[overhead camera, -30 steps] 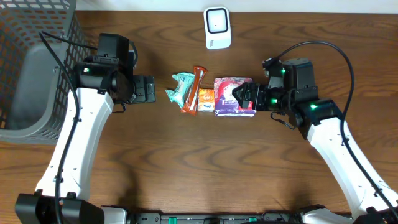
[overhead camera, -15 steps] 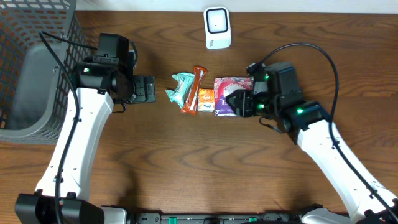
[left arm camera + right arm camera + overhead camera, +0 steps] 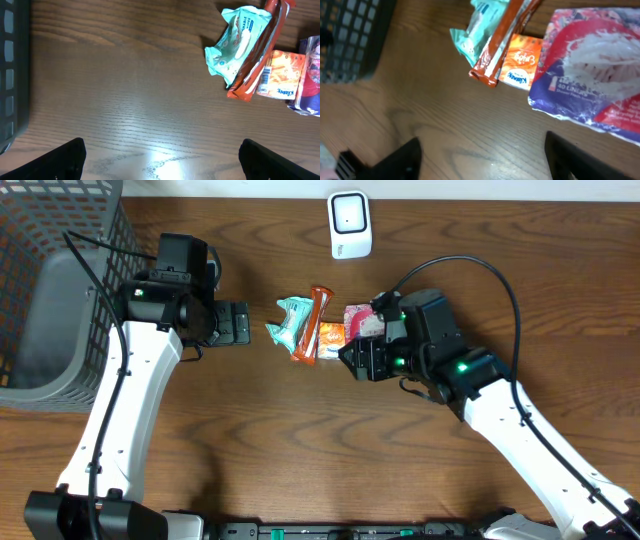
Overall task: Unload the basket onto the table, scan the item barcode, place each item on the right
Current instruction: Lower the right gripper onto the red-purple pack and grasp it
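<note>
Our right gripper (image 3: pixel 482 150), jaws apart and empty, is nearer; the purple packet (image 3: pixel 590 70) lies just ahead, toward the desk's (image 3: pixel 435 115) far edge.

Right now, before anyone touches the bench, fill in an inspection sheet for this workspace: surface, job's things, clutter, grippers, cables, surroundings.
Surface: brown wood-grain table.
Job's things: teal packet, orange-brown bar wrapper, orange tissue pack and purple pack lie clustered mid-table; white scanner unit sits at the far edge.
Clutter: nothing seen.
Grippers: left gripper open, left of the cluster, holding nothing; right gripper open, hovers by the purple pack, holding nothing.
Cables: black cable loops above the right arm; second black cable runs by the left arm.
Surroundings: grey mesh basket at the table's left end.
</note>
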Tool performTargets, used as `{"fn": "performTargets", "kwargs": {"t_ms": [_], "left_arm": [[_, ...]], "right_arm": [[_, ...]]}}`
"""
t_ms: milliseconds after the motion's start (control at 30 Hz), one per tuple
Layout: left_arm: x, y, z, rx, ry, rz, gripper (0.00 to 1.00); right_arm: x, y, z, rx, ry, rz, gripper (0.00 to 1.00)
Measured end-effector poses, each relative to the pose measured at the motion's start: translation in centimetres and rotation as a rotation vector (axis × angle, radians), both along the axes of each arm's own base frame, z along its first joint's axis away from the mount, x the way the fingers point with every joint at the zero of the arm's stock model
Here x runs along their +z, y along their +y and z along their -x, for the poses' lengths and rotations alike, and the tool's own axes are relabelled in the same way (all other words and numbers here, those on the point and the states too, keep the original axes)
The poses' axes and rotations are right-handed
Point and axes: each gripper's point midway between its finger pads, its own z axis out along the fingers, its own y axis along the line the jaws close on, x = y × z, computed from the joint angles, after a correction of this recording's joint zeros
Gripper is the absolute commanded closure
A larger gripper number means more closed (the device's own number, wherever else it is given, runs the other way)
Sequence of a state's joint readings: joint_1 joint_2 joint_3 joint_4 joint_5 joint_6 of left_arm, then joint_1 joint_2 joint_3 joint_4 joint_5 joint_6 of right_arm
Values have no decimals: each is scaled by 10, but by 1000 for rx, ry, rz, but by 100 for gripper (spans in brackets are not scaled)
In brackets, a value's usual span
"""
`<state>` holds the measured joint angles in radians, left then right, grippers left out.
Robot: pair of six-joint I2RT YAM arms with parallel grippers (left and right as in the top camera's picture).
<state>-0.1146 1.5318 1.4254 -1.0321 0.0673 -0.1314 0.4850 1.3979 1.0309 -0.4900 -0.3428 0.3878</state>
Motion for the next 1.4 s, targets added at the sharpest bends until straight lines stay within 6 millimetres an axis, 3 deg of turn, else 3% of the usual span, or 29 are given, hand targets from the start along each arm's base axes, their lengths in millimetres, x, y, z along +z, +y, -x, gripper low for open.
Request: {"fn": "performTargets", "kwargs": {"t_ms": [167,233,300,467,567,600,633,700,767,833,933,1067,1167,1300,1400], "left_arm": [[0,0,0,0,0,0,2],[0,0,0,0,0,0,2],[0,0,0,0,0,0,2],[0,0,0,0,0,0,2],[0,0,0,0,0,0,2],[0,0,0,0,0,0,2],[0,0,0,0,0,0,2],[0,0,0,0,0,0,2],[0,0,0,0,0,0,2],[0,0,0,0,0,0,2],[0,0,0,0,1,0,2],[0,0,0,0,0,0,2],[0,0,0,0,0,0,2],[0,0,0,0,0,0,2],[0,0,0,0,0,0,2]], "right_arm": [[-7,-4,5,-13,22,38,42],[-11,-7,7,-25,35,64,28],[-14,-10,8,-37,45,79,4],[-25,-10,13,-37,83,93,1],[-25,-7,11,-34,80,79,6],[-23,-5,10,-31,71,67,12],[-20,-2,7,-26,56,52,24],[-16,1,4,-25,40,34,32],[-8,6,-3,-22,1,4,33],[1,11,-11,-24,-42,-27,21],[18,19,-25,-18,-135,-80,19],[47,27,-46,-32,-278,-140,23],[58,20,-61,-97,-353,-124,34],[50,-2,-81,-229,-392,-31,50],[20,-13,-96,-306,-367,60,55]]}}
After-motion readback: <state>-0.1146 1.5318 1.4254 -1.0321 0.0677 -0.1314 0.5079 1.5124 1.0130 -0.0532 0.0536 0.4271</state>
